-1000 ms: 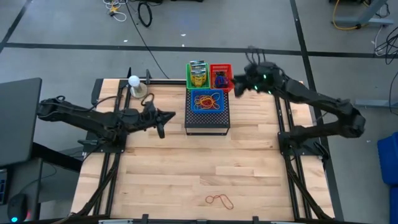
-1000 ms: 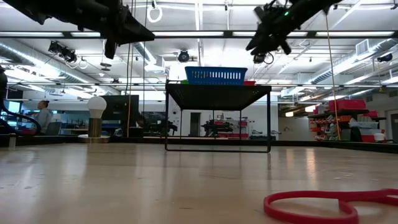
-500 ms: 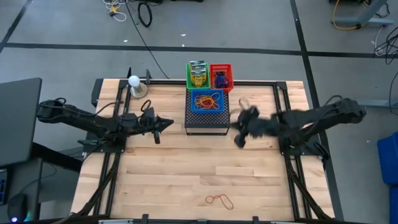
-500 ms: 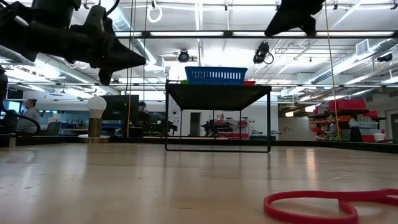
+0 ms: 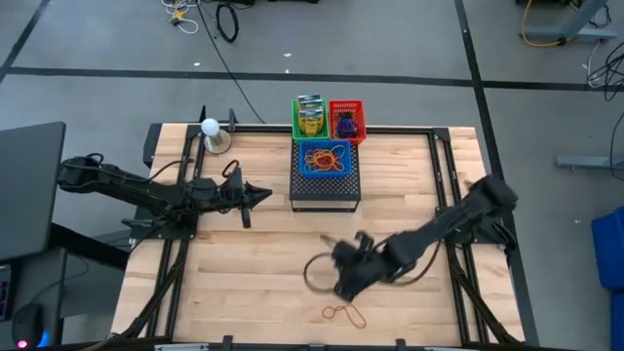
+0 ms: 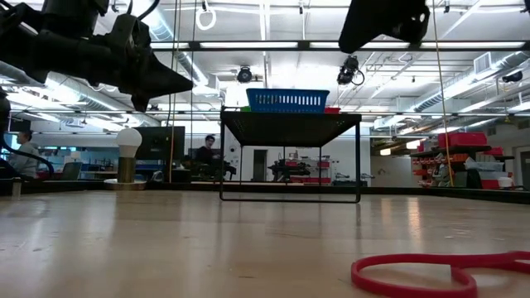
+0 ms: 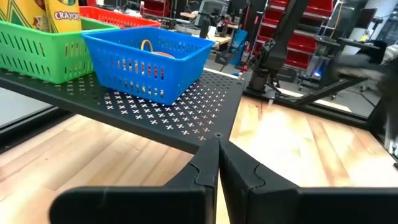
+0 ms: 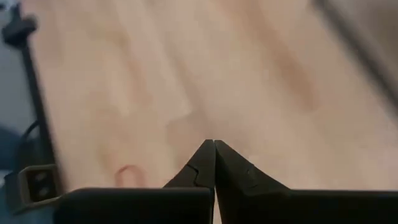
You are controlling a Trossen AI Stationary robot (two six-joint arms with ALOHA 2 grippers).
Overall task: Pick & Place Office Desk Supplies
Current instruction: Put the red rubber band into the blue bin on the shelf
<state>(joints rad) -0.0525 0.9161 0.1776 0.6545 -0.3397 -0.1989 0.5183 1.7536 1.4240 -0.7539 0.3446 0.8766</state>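
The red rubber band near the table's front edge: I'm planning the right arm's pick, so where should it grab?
Judging by its flat, twisted figure-eight lie, pinch the red rubber band at its narrow crossing, coming straight down, with the right gripper opened first.

we see a blue basket (image 5: pixel 328 156), a green basket (image 5: pixel 309 119), a red basket (image 5: pixel 346 119), and a red-brown rubber band (image 5: pixel 343 313) on pale wood.

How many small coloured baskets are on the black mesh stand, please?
3: a green basket and a red basket side by side at the stand's far edge, and a blue basket in front of them. None seems hidden.
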